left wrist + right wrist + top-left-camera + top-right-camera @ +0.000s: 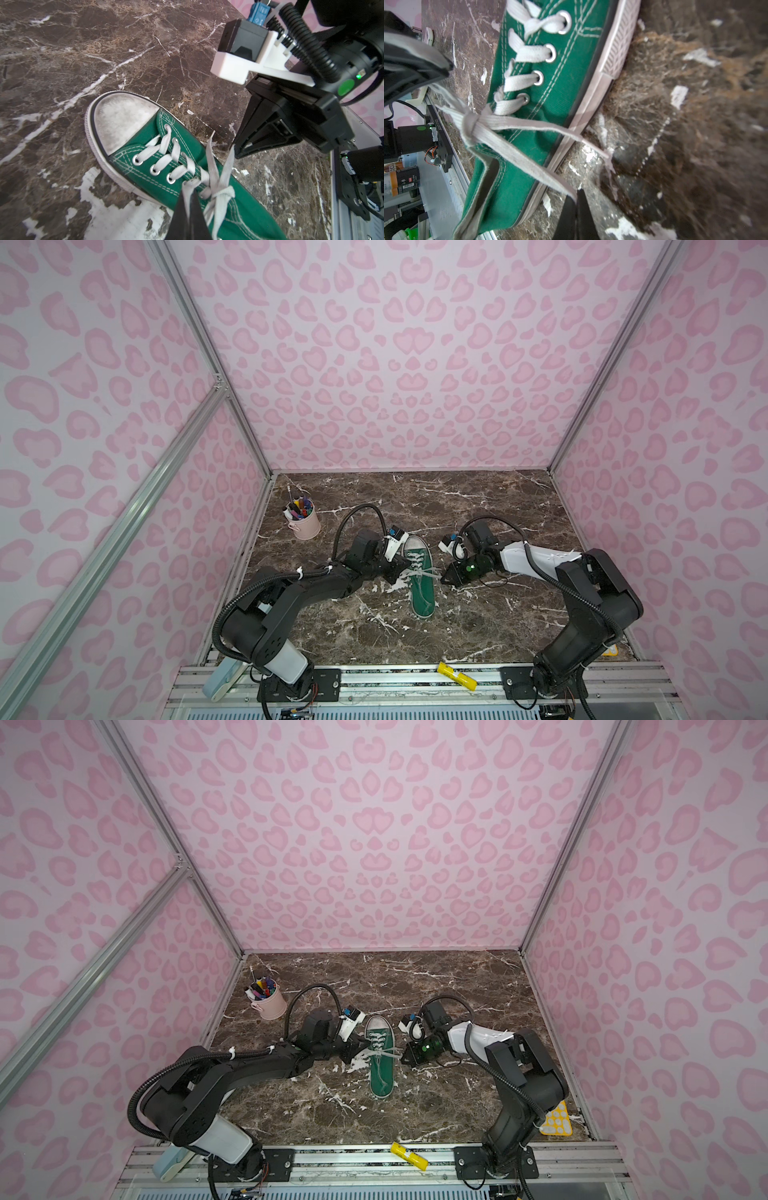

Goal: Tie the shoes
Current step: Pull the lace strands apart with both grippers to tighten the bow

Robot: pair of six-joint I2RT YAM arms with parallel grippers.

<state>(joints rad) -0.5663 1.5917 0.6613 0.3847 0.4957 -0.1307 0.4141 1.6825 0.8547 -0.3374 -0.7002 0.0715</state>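
Observation:
The shoes show as one green canvas sneaker (423, 593) (382, 1073) lying mid-table, white toe cap toward the back wall. Its off-white laces (424, 572) are crossed into a knot (221, 193) (471, 122) over the tongue. My left gripper (400, 572) (354, 1052) (190, 194) sits at the shoe's left side, shut on a lace strand coming from the knot. My right gripper (443, 577) (402, 1056) (576, 193) sits at the shoe's right side, shut on another lace strand stretched taut from the knot. A loose lace end (593, 147) lies on the table.
A pink cup of pens (305, 524) (270, 1006) stands at the back left. A yellow object (457, 675) lies on the front metal rail, and a yellow perforated piece (557, 1119) sits at the front right corner. Pink patterned walls enclose the brown marble table (478, 622).

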